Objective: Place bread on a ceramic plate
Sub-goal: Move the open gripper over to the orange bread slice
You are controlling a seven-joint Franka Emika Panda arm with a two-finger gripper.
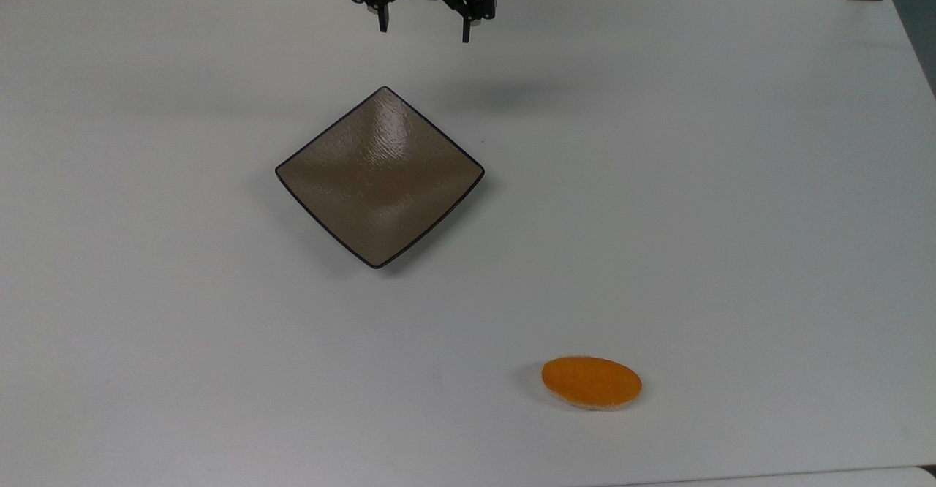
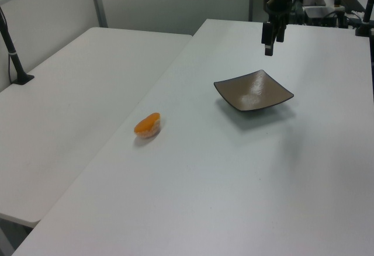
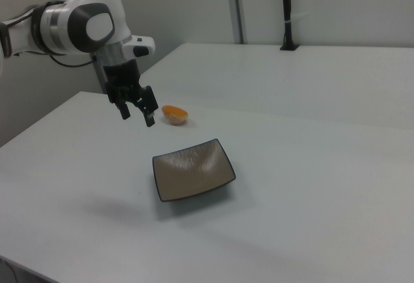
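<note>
White table [image 1: 731, 180], broad and bare-topped. Ceramic plate [image 1: 379, 176] sits on it, square, corner-on in the top view. Gripper [image 1: 423, 34] hangs in the air beyond the plate's far corner, fingers spread apart, nothing between them. Bread [image 1: 591, 382] lies flat on the table, well apart from the plate, probably near the table's front edge.

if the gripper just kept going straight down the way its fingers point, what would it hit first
Probably bare white table. The open gripper hangs beyond the ceramic plate, off its far corner in the top view, so it looks likely to miss it, though depth is uncertain.
</note>
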